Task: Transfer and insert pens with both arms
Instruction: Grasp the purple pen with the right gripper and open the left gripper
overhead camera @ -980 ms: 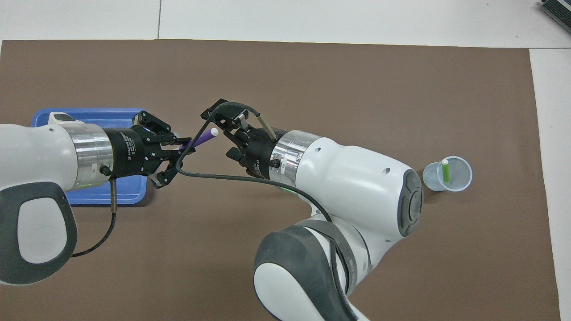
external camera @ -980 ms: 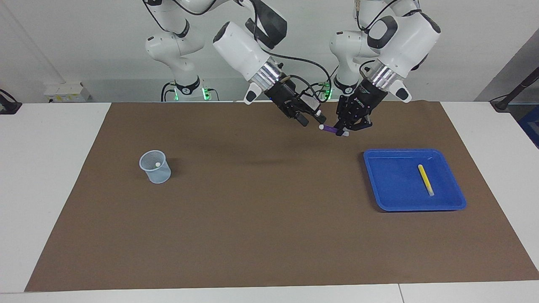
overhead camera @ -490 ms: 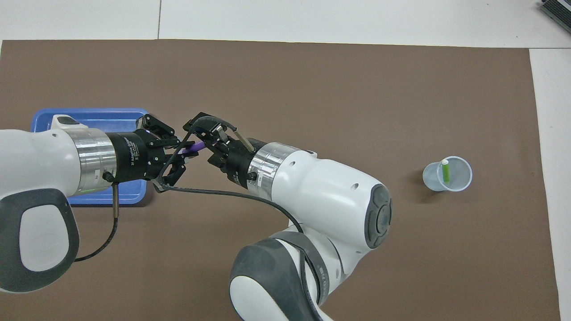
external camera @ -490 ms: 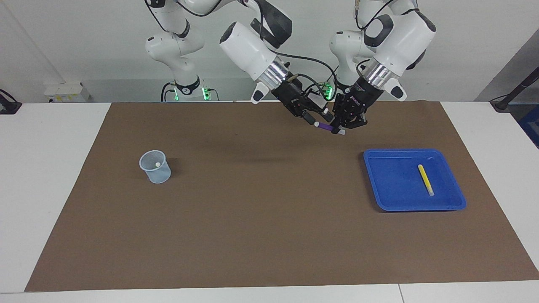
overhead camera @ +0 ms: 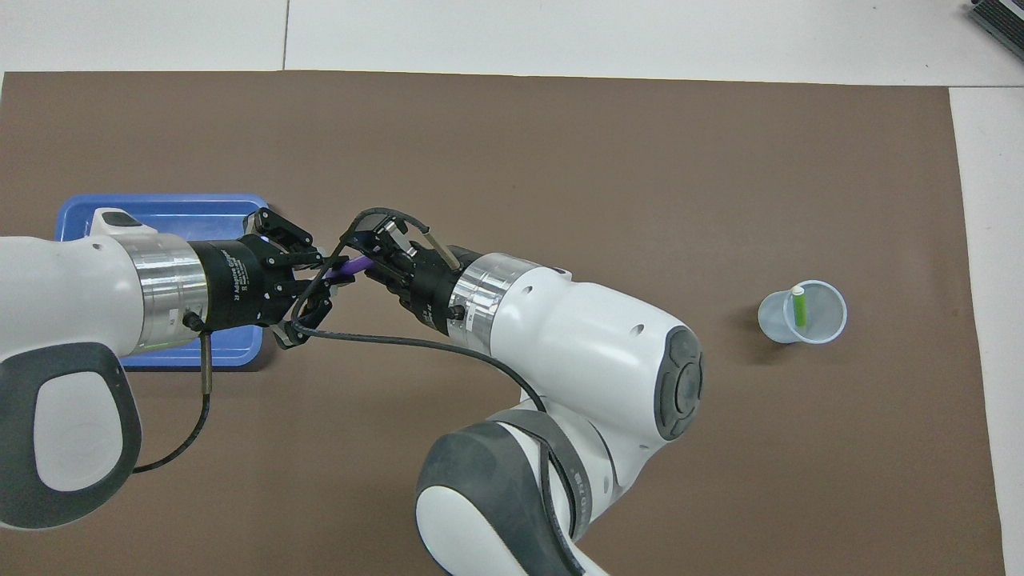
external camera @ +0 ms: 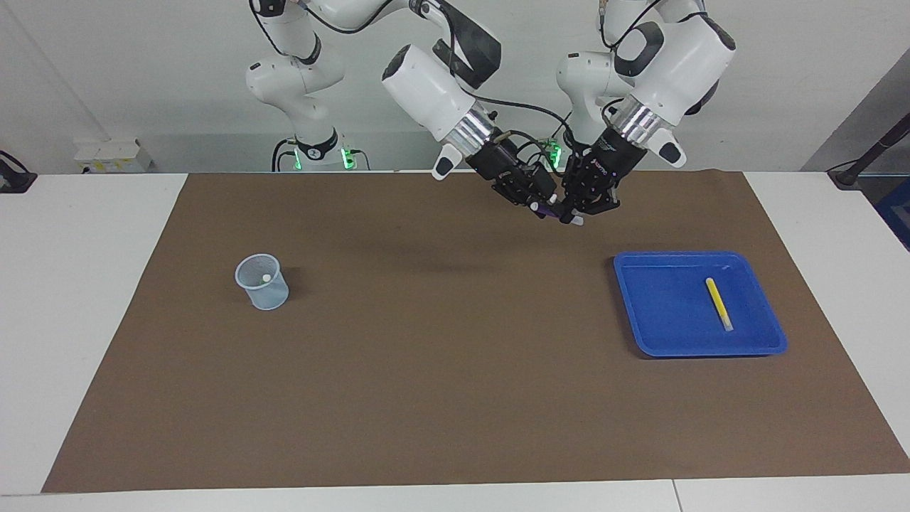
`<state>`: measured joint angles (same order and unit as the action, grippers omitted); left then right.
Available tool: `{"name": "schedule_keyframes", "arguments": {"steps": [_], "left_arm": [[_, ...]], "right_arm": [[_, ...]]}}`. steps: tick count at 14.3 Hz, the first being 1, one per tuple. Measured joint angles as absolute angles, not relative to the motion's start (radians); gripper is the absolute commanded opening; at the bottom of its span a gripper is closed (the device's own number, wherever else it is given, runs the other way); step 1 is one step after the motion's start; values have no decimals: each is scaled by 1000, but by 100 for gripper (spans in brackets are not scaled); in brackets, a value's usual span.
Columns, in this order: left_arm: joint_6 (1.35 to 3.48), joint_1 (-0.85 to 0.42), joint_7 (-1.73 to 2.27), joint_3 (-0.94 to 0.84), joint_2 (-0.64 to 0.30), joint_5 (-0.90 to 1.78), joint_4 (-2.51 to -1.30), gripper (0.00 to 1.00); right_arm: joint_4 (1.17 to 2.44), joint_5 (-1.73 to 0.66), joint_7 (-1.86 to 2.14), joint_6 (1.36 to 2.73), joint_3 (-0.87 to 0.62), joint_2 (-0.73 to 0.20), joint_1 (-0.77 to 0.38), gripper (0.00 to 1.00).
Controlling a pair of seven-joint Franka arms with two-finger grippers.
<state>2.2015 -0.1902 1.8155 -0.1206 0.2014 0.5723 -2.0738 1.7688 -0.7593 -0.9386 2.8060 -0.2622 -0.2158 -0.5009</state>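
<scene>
My left gripper [external camera: 571, 213] is shut on the purple pen [external camera: 551, 211] and holds it in the air over the mat, between the robots and the blue tray. My right gripper [external camera: 538, 203] is at the pen's free whitish end, tip to tip with the left one. From overhead the purple pen [overhead camera: 350, 266] shows between the left gripper [overhead camera: 328, 272] and the right gripper [overhead camera: 370, 260]. The yellow pen [external camera: 719, 303] lies in the blue tray [external camera: 661, 320]. The green pen [overhead camera: 798, 308] stands in the clear cup [overhead camera: 824, 328].
The blue tray [overhead camera: 160, 206] sits toward the left arm's end of the brown mat [external camera: 455, 370], partly under the left arm from overhead. The cup [external camera: 262, 291] stands toward the right arm's end. White table borders the mat.
My right gripper has moved in toward the left gripper and now meets the purple pen's free end. The left gripper has drawn slightly toward the robots with the pen.
</scene>
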Motion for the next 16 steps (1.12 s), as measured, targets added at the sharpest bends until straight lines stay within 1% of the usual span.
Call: {"name": "schedule_keyframes", "arguments": {"steps": [2, 4, 15, 16], "left_arm": [[2202, -190, 1814, -120, 202, 572, -2076, 0], [2202, -190, 1808, -119, 202, 571, -2078, 0], [2202, -190, 1784, -118, 203, 569, -2081, 0], [2202, -190, 1780, -118, 203, 569, -2081, 12]], "right_arm": [[1773, -759, -938, 2806, -262, -217, -501, 24], [1778, -759, -934, 2806, -263, -217, -501, 0], [1786, -759, -911, 2806, -263, -217, -501, 0], [1786, -759, -911, 2806, -263, -216, -501, 0]]}}
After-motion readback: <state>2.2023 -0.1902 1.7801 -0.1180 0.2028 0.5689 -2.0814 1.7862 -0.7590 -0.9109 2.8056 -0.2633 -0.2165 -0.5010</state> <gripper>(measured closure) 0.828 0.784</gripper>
